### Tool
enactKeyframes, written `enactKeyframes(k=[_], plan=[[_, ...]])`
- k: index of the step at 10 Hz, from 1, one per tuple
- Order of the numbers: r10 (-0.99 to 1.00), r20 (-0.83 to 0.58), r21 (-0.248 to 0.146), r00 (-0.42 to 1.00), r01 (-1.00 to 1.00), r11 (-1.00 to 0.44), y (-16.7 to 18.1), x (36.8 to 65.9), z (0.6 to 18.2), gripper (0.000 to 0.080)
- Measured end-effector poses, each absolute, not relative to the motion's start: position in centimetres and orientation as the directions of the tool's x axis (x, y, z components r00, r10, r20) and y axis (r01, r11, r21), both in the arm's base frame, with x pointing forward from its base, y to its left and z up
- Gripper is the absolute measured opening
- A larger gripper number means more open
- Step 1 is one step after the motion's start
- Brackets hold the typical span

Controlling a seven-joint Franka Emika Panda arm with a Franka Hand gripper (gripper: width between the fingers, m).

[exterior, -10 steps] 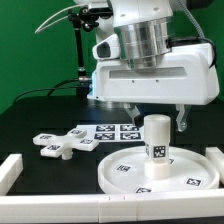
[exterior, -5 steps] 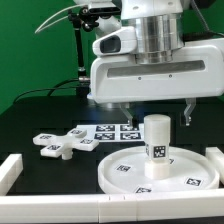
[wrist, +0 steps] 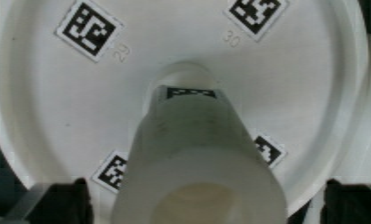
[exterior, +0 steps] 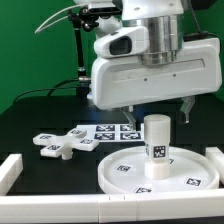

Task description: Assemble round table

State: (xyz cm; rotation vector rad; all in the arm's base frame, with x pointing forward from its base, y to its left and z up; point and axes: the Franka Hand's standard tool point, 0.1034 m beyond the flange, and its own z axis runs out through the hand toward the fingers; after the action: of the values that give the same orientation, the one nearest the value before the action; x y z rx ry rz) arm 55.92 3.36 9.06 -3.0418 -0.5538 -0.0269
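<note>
The large round rimmed disc (exterior: pixel 120 172) lies flat on the black table at the front. The short thick cylinder leg (exterior: pixel 156 146) stands upright on the disc's middle. My gripper (exterior: pixel 157 110) hangs open just above the leg's top, one finger on each side, touching nothing. The cross-shaped foot piece (exterior: pixel 58 145) lies on the table at the exterior view's left of the disc. In the wrist view the leg (wrist: pixel 200 140) rises from the disc (wrist: pixel 84 95) toward the camera, and the dark fingers (wrist: pixel 57 205) stand well apart on either side of it.
The marker board (exterior: pixel 112 130) lies behind the disc. White border bars run along the front (exterior: pixel 60 208), the exterior view's left (exterior: pixel 10 170) and the right (exterior: pixel 214 155). A black stand (exterior: pixel 80 60) stands at the back.
My gripper has turned in place above the leg. The leg, disc and foot piece have not moved.
</note>
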Motion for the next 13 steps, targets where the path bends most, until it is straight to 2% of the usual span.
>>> enactKeyframes(k=[2,6,10,13], plan=[[0.502,0.025,-0.018,0.864,0.503,-0.864,3.72,55.99,9.10,0.0649],[0.708,0.027,-0.010,0.706,0.708,-0.706,3.34,55.99,9.04,0.0649],[0.937,-0.016,0.019,0.349,0.937,-0.349,3.13,56.16,8.77,0.0649],[0.991,-0.040,0.013,0.126,0.992,-0.126,2.98,56.07,8.35,0.0649]])
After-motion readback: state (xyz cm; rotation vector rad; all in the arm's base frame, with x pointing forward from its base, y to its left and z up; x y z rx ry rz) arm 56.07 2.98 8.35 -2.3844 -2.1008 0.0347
